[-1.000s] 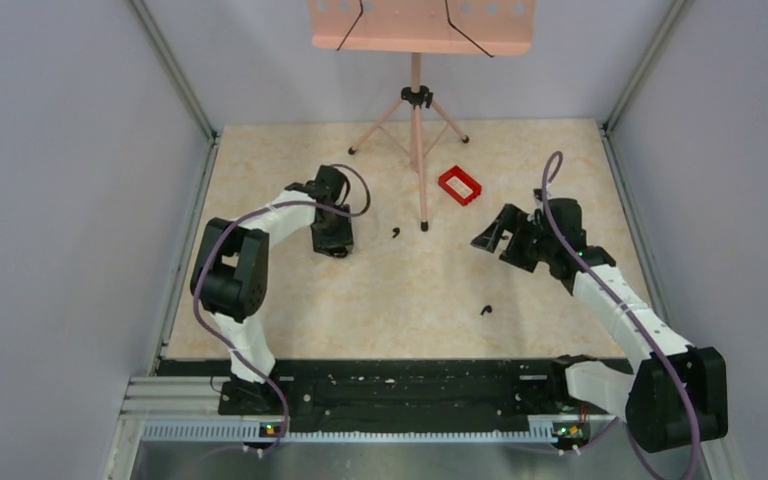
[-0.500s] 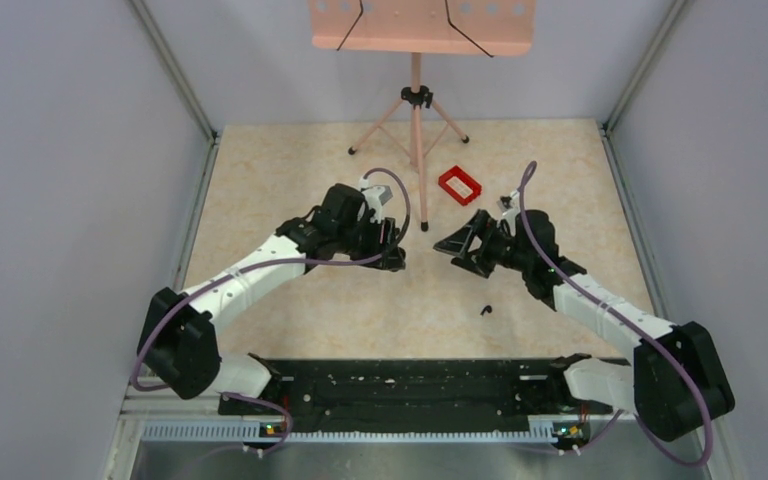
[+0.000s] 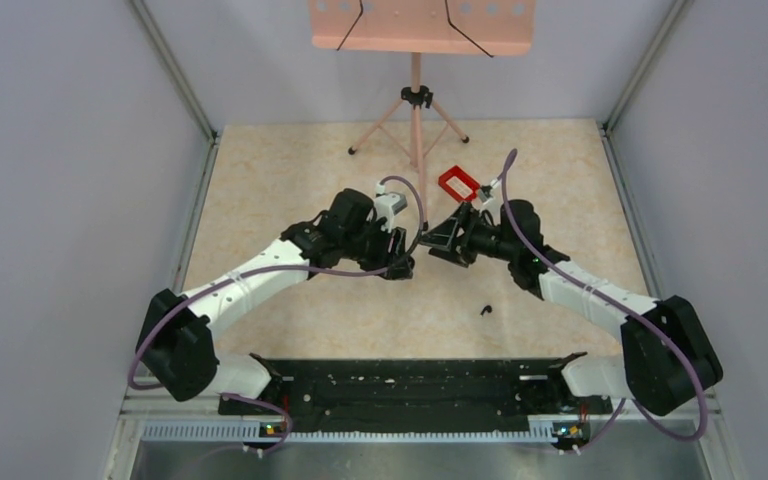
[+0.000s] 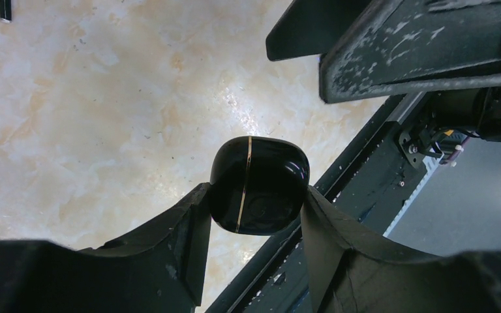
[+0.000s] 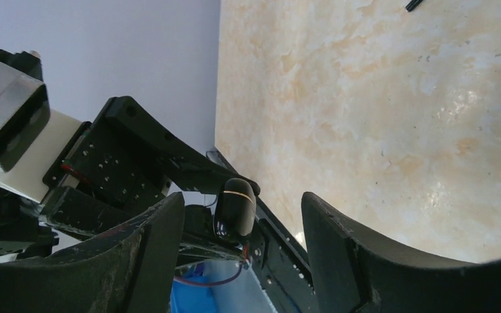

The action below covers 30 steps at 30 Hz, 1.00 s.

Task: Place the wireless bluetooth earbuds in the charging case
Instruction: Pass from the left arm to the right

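Two arms reach in from the near edge and meet above the middle of the beige marbled surface (image 3: 290, 180), their tips close together. The left hand (image 3: 401, 264) is partly closed on the small glossy black rounded charging case (image 4: 259, 186), one finger pressed against each side. The case is held off the surface with its lid closed and a thin gold seam line across its shell. The right hand (image 3: 439, 243) stands open and holds nothing. In its wrist view its two fingers (image 5: 160, 235) sit to either side of the case with a gap on both sides; whether the case is between them or just beyond their tips cannot be told. One tiny black hooked earbud (image 3: 485, 310) lies on the surface nearer the arm bases, well apart from both hands. A small red rectangular tray (image 3: 459, 184) sits just behind the right hand, near a pink tripod music stand (image 3: 416, 110).
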{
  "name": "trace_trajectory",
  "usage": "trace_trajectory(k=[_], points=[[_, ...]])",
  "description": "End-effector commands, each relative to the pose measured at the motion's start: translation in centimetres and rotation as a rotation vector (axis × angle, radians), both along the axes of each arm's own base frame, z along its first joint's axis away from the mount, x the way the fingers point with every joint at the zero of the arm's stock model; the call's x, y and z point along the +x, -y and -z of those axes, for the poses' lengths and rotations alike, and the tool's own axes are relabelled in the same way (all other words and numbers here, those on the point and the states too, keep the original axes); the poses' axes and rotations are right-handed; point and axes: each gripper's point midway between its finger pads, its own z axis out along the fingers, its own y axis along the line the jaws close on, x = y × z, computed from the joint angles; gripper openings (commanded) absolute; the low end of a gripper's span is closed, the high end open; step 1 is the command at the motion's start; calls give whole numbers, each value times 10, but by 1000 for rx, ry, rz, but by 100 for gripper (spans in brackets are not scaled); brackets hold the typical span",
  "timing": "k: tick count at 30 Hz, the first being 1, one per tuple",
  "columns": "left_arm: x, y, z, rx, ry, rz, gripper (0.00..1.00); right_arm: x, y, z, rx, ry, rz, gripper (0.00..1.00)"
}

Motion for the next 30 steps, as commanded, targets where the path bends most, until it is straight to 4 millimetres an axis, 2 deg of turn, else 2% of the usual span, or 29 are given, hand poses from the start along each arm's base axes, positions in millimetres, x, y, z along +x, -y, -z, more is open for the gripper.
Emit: trace_trajectory(k=[1,8,10,14,17,18,19,20,21,23,25,30], points=[[6,5,-31,-42,100,27,20,-2,-19,-19,37,43,-91,65],[7,6,-36,-37,120,32,20,-24,-46,-5,13,14,-244,62],[8,6,-37,-33,127,33,20,-28,-49,-4,20,10,-262,57],[10,3,-34,-3,132,25,20,-32,-50,-6,43,9,-270,37],[11,1,-34,2,138,16,23,-33,-50,-9,62,10,-269,15],[11,1,-34,3,138,10,27,-34,-50,-10,73,11,-269,5],[11,1,-35,3,138,1,36,-35,-51,-13,89,9,-271,0],[11,-1,-35,4,133,-13,50,-35,-50,-13,100,6,-273,0],[10,0,-37,-3,126,-15,72,-35,-49,-11,95,7,-273,0],[4,2,-43,-27,110,3,92,-28,-42,-7,68,19,-255,0],[-1,2,-52,-44,107,24,98,-23,-32,-8,68,60,-246,0],[-11,-7,-64,-99,103,52,99,-11,-2,-19,29,185,-251,0]])
